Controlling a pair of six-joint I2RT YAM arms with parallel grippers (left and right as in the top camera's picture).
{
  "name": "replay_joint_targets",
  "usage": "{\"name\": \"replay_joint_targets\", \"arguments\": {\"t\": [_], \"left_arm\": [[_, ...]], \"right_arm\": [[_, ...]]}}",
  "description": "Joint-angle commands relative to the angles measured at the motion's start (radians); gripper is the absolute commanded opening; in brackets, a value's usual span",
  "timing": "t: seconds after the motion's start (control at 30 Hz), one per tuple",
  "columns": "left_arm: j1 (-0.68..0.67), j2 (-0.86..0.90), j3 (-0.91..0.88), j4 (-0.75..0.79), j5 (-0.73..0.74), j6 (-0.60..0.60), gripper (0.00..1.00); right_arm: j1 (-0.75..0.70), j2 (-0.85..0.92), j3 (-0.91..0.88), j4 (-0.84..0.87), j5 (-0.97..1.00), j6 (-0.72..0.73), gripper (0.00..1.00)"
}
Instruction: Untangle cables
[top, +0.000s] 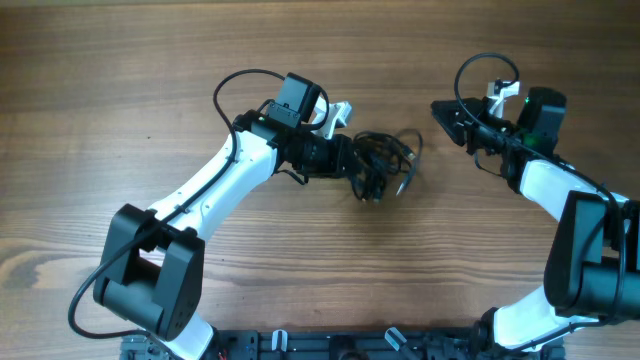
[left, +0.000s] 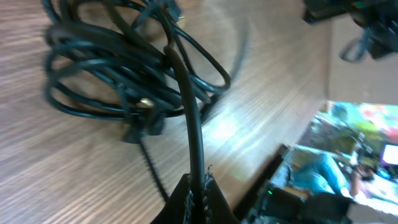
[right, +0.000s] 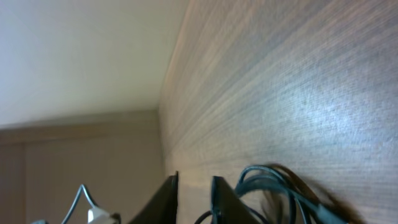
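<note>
The cables (top: 385, 160) hang from my left gripper as a tangled black bundle of loops above the table's middle. In the left wrist view the bundle (left: 124, 74) fills the upper left. My left gripper (top: 352, 165) (left: 198, 186) is shut on one black cable strand that runs from its fingertips into the bundle. My right gripper (top: 445, 113) is open and empty, right of and a little beyond the bundle, apart from it. In the right wrist view its fingers (right: 194, 186) show a gap between them, with the cable loops (right: 280, 193) beside them at the lower right.
The wooden table (top: 130, 90) spreads all around the bundle. Thick black wires run along both arms (top: 240, 80) (top: 480, 65). A black rail with clamps (top: 330, 345) lies along the front edge.
</note>
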Motion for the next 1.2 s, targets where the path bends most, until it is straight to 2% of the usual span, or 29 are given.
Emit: {"name": "replay_joint_targets", "arguments": {"t": [0.0,0.07,0.3,0.5,0.67,0.77,0.9,1.17], "left_arm": [[-0.001,-0.008,-0.006,-0.003,0.144,0.032,0.04],[-0.001,-0.013,-0.004,-0.005,0.165,0.031,0.04],[0.008,-0.094,0.054,-0.01,0.166,0.026,0.04],[0.064,-0.145,0.156,-0.005,0.136,-0.11,0.04],[0.115,-0.151,0.172,0.067,0.138,-0.259,0.04],[0.156,-0.155,0.172,0.13,0.167,-0.345,0.04],[0.209,-0.167,0.172,0.166,0.183,-0.375,0.04],[0.228,-0.17,0.172,0.121,0.076,-0.431,0.04]], "right_arm": [[-0.008,0.016,0.012,0.017,0.061,0.026,0.46],[-0.006,0.016,0.012,0.01,0.027,0.0,0.52],[-0.007,0.014,0.012,0.068,-0.325,-0.193,0.55],[-0.001,-0.002,0.012,0.068,-0.51,-0.298,0.56],[0.01,-0.001,0.012,0.125,-0.677,-0.352,0.59],[0.008,-0.001,0.012,0.149,-0.698,-0.347,0.61],[0.011,-0.001,0.012,0.152,-0.698,-0.342,0.64],[0.137,-0.001,0.012,0.154,-0.691,-0.41,0.67]]}}
